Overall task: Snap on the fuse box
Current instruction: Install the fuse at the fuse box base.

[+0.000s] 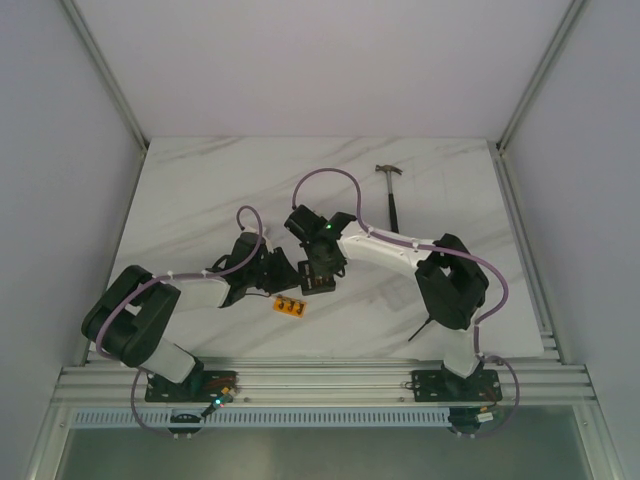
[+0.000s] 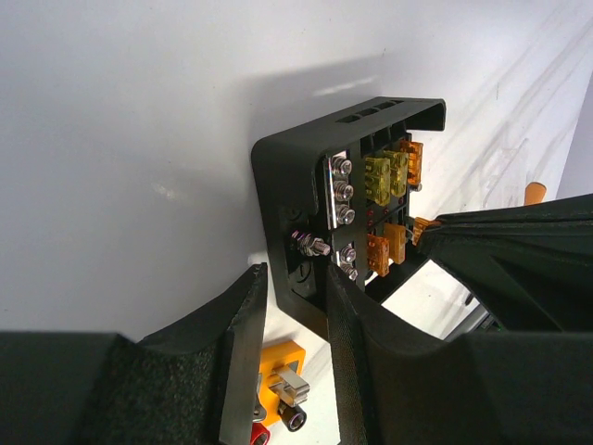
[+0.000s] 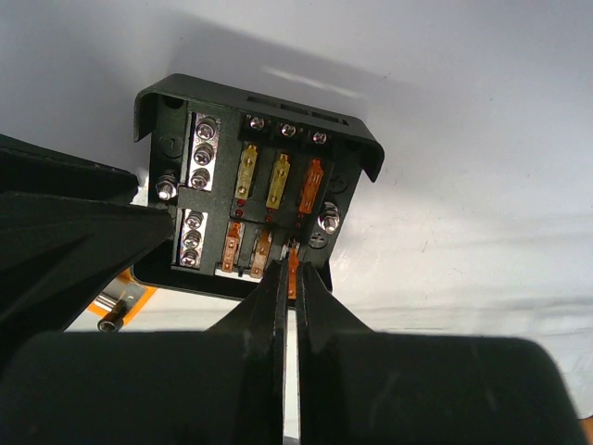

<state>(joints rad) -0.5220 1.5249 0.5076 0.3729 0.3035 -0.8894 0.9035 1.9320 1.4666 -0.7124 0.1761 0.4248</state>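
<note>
The black fuse box (image 1: 318, 283) is at mid-table between both grippers. In the left wrist view it (image 2: 289, 185) is tilted, showing yellow and orange fuses and silver screws. My left gripper (image 1: 287, 272) is shut on the box's near wall, which sits between its fingers (image 2: 357, 343). In the right wrist view the open box (image 3: 176, 199) faces me. My right gripper (image 3: 292, 271) is shut on a small orange fuse (image 3: 293, 264) at the box's lower row of slots. It also shows in the top view (image 1: 322, 266).
A flat orange strip with dark dots (image 1: 290, 306) lies just in front of the box; it also shows below my left fingers (image 2: 278, 366). A hammer (image 1: 391, 195) lies at the back right. Metal rails edge the white marble table (image 1: 200, 200).
</note>
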